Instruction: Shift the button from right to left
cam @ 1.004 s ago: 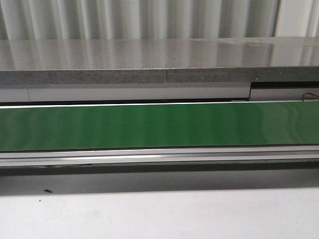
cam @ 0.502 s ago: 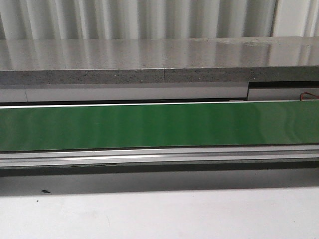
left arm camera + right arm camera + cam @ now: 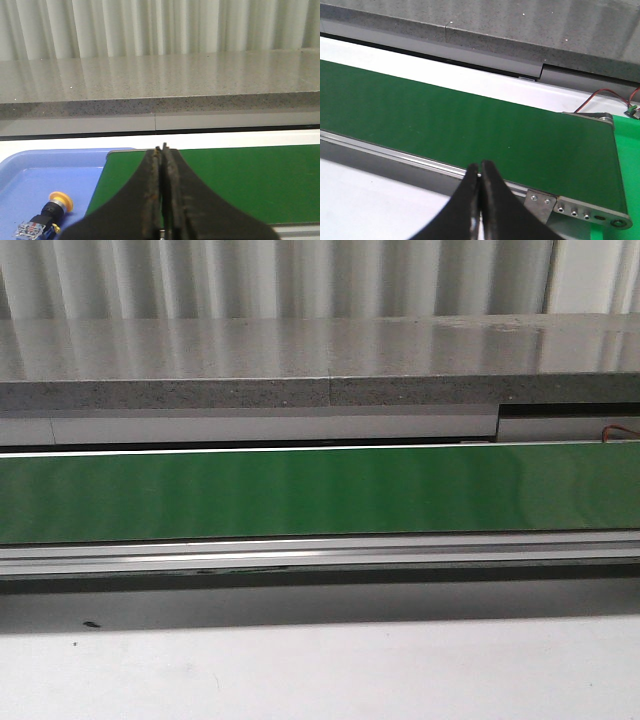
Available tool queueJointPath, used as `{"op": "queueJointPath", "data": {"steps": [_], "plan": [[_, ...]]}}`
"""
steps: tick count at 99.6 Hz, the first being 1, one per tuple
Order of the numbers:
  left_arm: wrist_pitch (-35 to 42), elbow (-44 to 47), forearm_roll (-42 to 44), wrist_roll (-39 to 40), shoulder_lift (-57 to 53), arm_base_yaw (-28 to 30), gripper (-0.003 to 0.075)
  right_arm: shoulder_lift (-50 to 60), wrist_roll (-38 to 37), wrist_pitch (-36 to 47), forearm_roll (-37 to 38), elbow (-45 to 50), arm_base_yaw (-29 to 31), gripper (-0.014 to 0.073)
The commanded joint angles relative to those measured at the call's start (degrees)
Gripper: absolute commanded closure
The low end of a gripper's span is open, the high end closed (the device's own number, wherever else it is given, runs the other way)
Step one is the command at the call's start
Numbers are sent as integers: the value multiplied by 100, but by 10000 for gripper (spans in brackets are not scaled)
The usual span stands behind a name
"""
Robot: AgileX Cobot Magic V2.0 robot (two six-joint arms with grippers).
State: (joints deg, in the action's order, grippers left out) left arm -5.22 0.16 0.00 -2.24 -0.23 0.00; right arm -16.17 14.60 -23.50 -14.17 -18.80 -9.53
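Push-button [image 3: 47, 216] lies on blue tray [image 3: 30, 175] | left gripper [image 3: 162, 150] and right gripper [image 3: 480, 167] pressed together, empty | risk: closed fingers knock it.

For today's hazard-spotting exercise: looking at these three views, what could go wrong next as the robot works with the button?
1. The button lies on its side in the blue tray; its round cap may let it roll when nudged.
2. The left gripper and right gripper are shut, so either would push rather than grasp unless opened.
3. The front view shows only the green belt, no button.
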Motion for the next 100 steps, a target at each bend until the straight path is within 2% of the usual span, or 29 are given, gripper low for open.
{"op": "queueJointPath", "data": {"steps": [1,10,20,33,45,55,78,90,100], "plan": [[522,222,-35,56,-188,3,741,-52,44,468,-37,-131,2,662],[522,222,-35,56,-188,3,741,-52,44,690,7,-131,7,662],[522,222,-35,56,-188,3,741,-52,44,1302,69,-104,24,662],[522,222,-35,56,-188,12,741,-52,39,2054,661,135,108,662],[522,222,-35,56,-188,12,741,23,-504,2879,723,574,338,662],[522,222,-35,56,-188,12,741,286,-904,3159,1001,958,497,662],[522,222,-35,56,-188,12,741,1248,-1496,3189,1161,1935,935,662],[522,222,-35,56,-188,12,741,1779,-1505,2350,1344,1916,1074,662],[522,222,-35,56,-188,12,741,1786,-1505,2118,1378,1916,1107,662]]}}
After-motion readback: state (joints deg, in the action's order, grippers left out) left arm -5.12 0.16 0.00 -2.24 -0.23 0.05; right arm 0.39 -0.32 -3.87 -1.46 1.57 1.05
